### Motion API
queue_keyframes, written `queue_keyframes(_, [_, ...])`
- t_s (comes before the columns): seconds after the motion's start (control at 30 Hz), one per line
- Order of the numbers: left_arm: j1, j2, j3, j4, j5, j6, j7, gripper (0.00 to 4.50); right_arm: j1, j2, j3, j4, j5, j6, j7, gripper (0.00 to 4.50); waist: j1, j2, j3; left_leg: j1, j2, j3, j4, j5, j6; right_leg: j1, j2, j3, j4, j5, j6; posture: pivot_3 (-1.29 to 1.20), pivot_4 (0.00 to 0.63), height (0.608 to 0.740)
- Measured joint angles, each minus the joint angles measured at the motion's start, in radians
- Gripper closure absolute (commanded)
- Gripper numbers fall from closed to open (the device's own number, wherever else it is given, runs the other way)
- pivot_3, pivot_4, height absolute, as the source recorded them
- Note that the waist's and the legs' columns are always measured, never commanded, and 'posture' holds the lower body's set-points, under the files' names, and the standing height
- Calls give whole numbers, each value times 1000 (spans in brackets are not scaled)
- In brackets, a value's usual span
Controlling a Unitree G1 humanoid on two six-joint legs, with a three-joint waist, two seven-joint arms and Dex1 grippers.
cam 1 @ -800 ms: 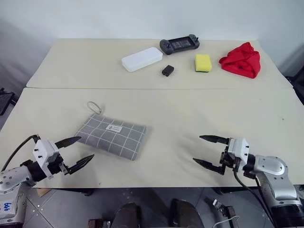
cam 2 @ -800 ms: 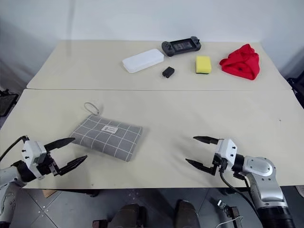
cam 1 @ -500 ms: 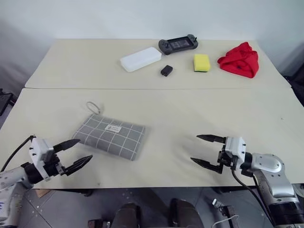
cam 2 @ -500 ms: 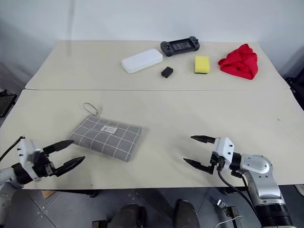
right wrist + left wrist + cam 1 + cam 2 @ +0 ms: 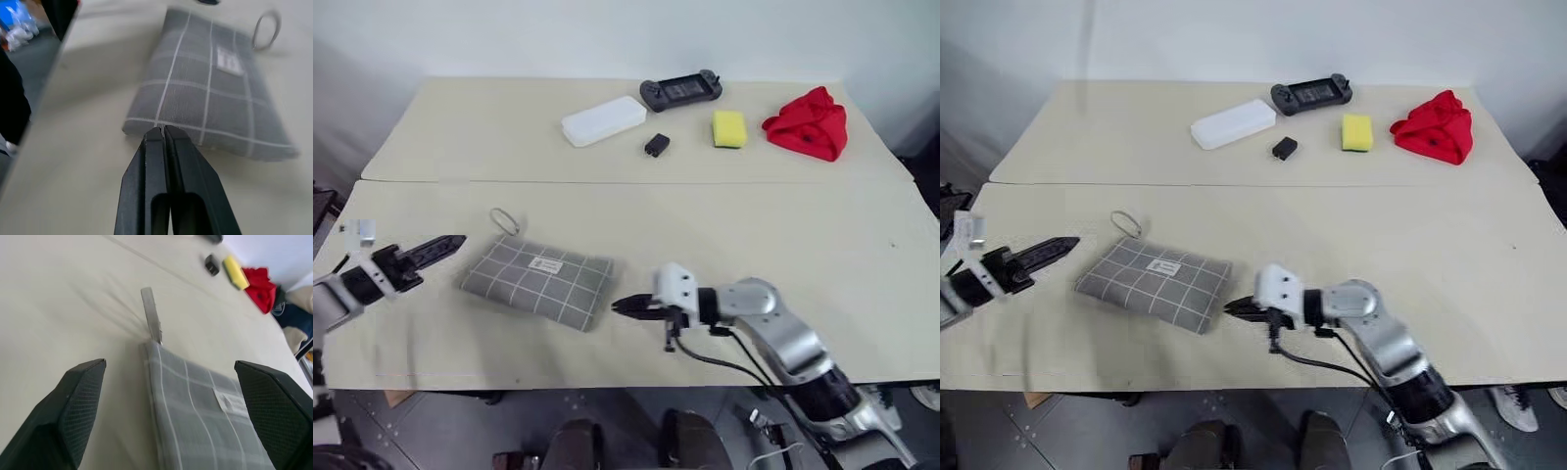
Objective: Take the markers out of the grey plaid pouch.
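The grey plaid pouch [image 5: 536, 282] lies flat on the near table, white label up, with its cord loop [image 5: 506, 220] at its far left corner. The markers are hidden. My left gripper [image 5: 438, 247] hovers just left of the pouch, pointing at it. In the left wrist view its fingers [image 5: 80, 396] stand wide open, with the pouch's [image 5: 205, 426] left end between and ahead of them. My right gripper [image 5: 619, 306] is shut and points left, its tips [image 5: 159, 131] at the edge of the pouch's right end. Nothing shows between its fingers.
On the far table lie a white oblong case [image 5: 604, 120], a black game controller [image 5: 681, 90], a small black block [image 5: 657, 145], a yellow sponge [image 5: 729, 128] and a red cloth [image 5: 808, 122]. A seam [image 5: 724, 182] runs between the two tables.
My right arm has swung left across the table to the pouch's right end and its fingers have shut. My left gripper has moved farther up the table, level with the pouch's left end.
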Motion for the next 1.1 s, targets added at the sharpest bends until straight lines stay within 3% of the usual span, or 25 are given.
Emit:
queue_keyframes(0.4, [-78, -2, -140, 15, 60, 185, -151, 0, -52, 0, 2, 68, -85, 59, -11, 4470, -18, -1, 0, -4, 3, 1, 1, 1, -1, -1, 1, -5, -1, -1, -1, 0, 150, 740])
queue_keyframes(0.67, [61, -37, -78, -251, -10, 365, -124, 0, -108, -28, -16, 111, -115, 62, -12, 4470, -15, -1, 0, -4, 3, -3, 2, 1, -1, -1, 0, -3, 0, -1, -1, 0, 150, 740])
queue_keyframes(0.97, [177, -279, 157, -523, -125, 609, 117, 0, -178, -62, -48, 178, -143, 85, -9, 4470, -14, -1, 0, -5, 6, -4, 6, 1, -1, -1, 0, -2, 0, -1, -1, 0, 150, 740])
queue_keyframes(1.1, [206, -389, 231, -589, -188, 638, 238, 0, -198, -55, -48, 200, -148, 85, -9, 4470, -14, -1, 0, -4, 8, -4, 7, 1, -1, 0, 0, -1, 1, -1, -1, 0, 150, 740])
